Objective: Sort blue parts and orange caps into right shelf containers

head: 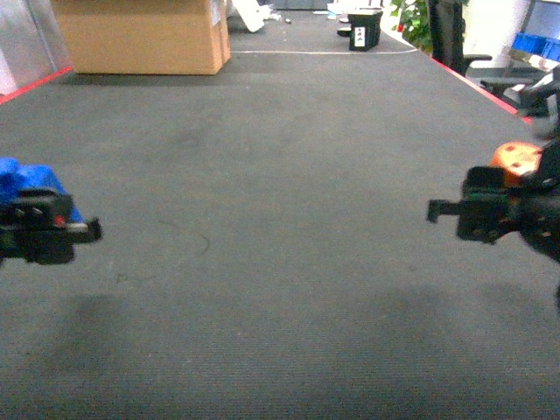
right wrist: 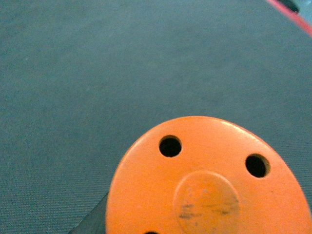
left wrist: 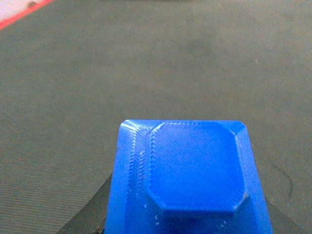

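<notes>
Both jaws are clamping cargo: I'm carrying a blue part [left wrist: 187, 180] in the left gripper [head: 39, 229] and an orange cap [right wrist: 207, 180] in the right gripper [head: 490, 214], above grey carpet [head: 280, 175]. Blue containers showing far ahead on the right; jolts while driving could be shaking either loose.

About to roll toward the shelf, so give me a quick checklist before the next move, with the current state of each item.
1. Left gripper carries a blue part: ok.
2. Right gripper carries an orange cap: ok.
3. Grip firmness on both: cannot tell, contact points hidden.
4. Carpet directly ahead free of obstacles: ok.
5. Cardboard box stands far ahead on the left, off the middle: ok.
6. Shelf containers located: ok, far ahead on the right.
</notes>
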You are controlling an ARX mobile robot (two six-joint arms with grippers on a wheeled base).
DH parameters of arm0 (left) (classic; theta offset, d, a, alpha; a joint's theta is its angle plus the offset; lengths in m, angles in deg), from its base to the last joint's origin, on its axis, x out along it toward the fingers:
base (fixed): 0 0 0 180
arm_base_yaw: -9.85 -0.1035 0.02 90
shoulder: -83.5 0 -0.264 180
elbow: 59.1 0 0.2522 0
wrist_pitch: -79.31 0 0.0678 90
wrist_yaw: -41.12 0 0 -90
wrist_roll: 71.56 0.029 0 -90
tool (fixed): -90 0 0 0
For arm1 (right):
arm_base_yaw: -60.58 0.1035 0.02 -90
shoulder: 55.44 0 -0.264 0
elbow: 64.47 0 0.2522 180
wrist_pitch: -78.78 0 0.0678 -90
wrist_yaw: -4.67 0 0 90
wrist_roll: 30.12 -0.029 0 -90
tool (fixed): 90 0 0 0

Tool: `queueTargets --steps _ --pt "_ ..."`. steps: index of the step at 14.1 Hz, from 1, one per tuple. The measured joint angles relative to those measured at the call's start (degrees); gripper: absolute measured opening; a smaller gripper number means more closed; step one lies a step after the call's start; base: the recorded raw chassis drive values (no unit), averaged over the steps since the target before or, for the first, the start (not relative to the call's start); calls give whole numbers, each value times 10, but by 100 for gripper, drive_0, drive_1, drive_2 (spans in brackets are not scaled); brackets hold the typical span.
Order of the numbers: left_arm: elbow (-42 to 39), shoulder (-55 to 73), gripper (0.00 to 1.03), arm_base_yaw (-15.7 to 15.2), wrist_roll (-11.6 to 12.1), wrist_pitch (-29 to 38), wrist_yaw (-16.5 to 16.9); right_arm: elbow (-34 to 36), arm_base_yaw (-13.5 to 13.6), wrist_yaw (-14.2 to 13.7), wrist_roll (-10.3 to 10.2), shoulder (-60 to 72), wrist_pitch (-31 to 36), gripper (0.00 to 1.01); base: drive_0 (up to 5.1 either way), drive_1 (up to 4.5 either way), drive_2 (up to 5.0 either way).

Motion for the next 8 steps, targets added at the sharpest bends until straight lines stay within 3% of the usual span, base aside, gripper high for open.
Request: queueTargets --steps 2,5,6,7,8 --pt "-50 -128 43 -18 -10 -31 -6 72 -1 -24 26 -113 -5 45 0 0 0" --pt "-103 -426 43 -61 -10 -180 -2 176 34 -78 47 -380 -97 45 0 0 0" --pt "-107 -519 43 -66 -10 -235 -6 193 46 -105 48 -473 -140 45 0 0 0" --pt "-114 -654 43 -46 -9 -322 -11 215 68 -148 53 -613 -205 45 0 0 0" --pt "-116 -715 43 -35 -9 -367 -15 223 80 -171 58 -679 -232 45 0 0 0"
